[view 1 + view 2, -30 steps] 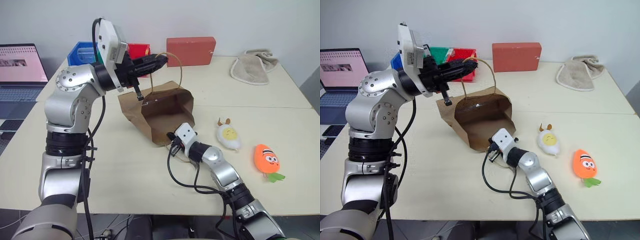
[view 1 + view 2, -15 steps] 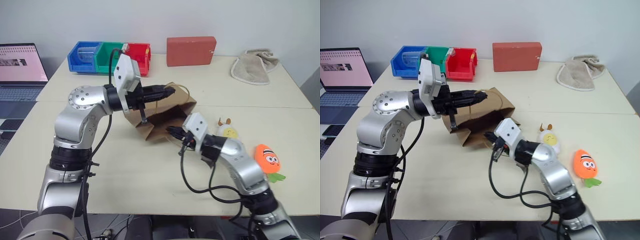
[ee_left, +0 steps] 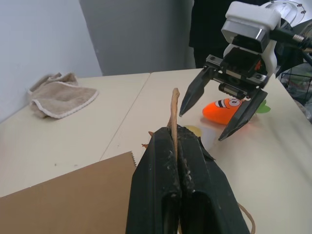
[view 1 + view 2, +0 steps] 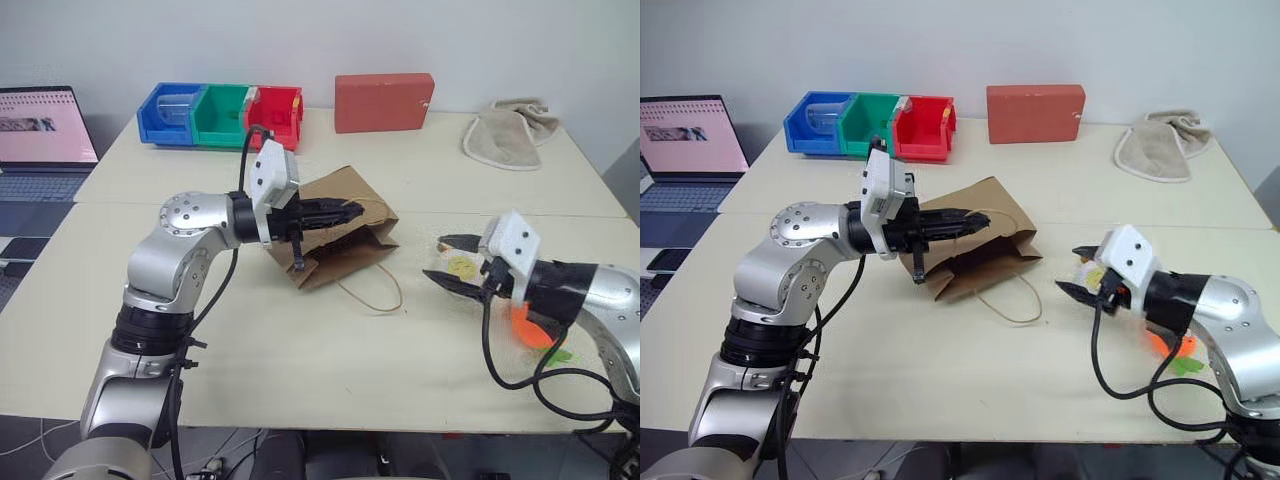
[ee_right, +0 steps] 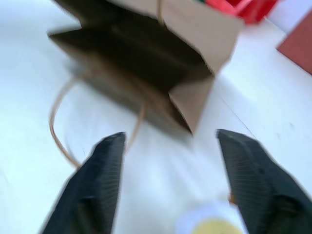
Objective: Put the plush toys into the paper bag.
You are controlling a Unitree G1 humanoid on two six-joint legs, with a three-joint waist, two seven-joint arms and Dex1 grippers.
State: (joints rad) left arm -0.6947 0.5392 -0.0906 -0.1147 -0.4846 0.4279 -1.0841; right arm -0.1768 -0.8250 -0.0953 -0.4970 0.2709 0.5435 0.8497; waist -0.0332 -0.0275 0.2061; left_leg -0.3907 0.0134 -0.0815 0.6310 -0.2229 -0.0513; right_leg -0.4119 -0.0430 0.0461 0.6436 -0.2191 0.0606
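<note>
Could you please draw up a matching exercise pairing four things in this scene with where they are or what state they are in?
Things:
1. paper bag
2. left hand
3. right hand
4. orange carrot toy

States or places:
A. open, just above the white egg toy
B. shut on a twisted handle
C. lying on its side on the table, mouth toward the toys
D. on the table beyond the open fingers, as the left wrist view shows it

Pairs: 1-C, 2-B, 3-A, 4-D

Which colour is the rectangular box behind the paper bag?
The box is red, brick-like; the right eye view shows it best.
</note>
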